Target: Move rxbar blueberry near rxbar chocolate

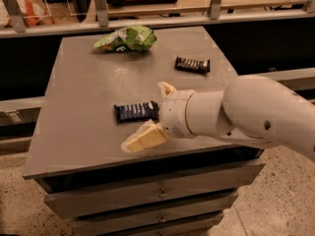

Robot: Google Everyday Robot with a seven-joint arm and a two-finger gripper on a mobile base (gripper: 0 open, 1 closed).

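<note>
Gripper (pixel 147 116), fingers spread, flanked rxbar blueberry's (pixel 133 111) right end; bare tabletop (pixel 167 75) separated it from rxbar chocolate (pixel 192 64), chip bag (pixel 127 38) far-left.

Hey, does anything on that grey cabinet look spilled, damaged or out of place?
Nothing stands out. The blue bar and the brown bar lie flat and intact, apart from each other; the green bag is crumpled, but nothing has spilled. The pincer is open by one end of the blue bar.
</note>
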